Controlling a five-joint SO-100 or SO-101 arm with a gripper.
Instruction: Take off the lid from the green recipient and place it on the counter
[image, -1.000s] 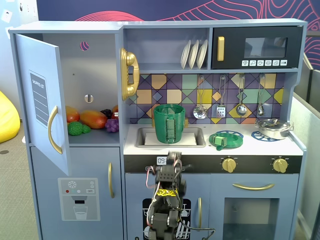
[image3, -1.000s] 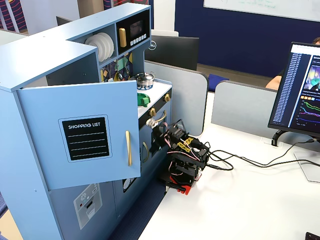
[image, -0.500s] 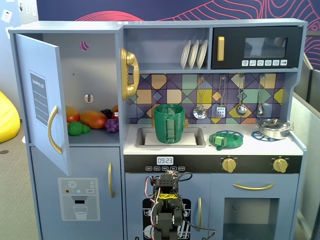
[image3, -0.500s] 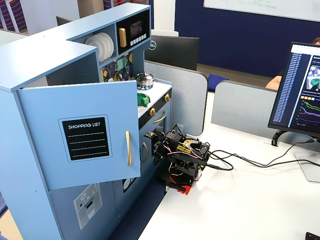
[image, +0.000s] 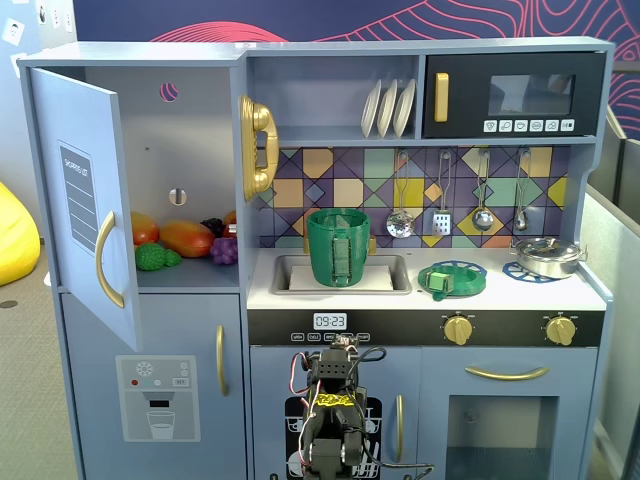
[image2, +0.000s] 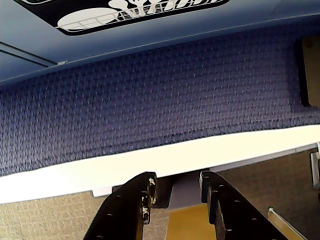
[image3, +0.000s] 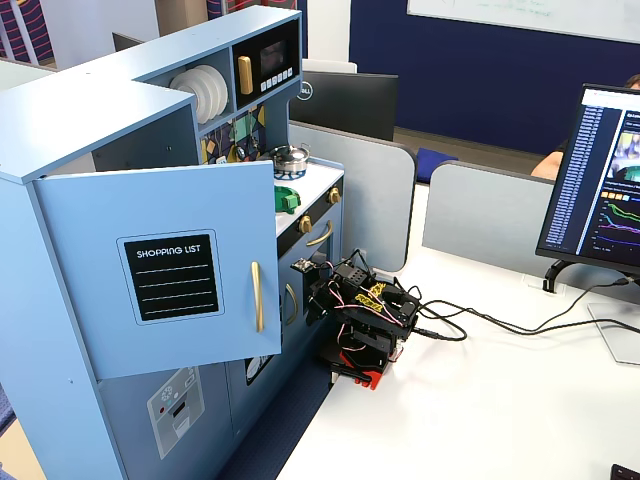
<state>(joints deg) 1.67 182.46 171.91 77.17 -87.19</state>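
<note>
With the lid (image: 452, 279) already laid on the counter (image: 500, 290) right of the green recipient (image: 338, 247), the empty, slightly parted gripper (image2: 175, 190) is folded low, where rising might clip the counter's front edge.

A silver pot (image: 546, 257) sits at the right. White plates (image: 389, 108) stand beside a microwave (image: 515, 95). Toy fruit (image: 185, 240) fills the open fridge; utensils (image: 442, 195) hang behind.

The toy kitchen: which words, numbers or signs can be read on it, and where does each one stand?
"SHOPPING LIST": black panel on the open fridge door.
"09:23": clock display under the counter.
Microwave button icons: too small to read.
Dispenser sticker: symbols only, blurred.
</note>
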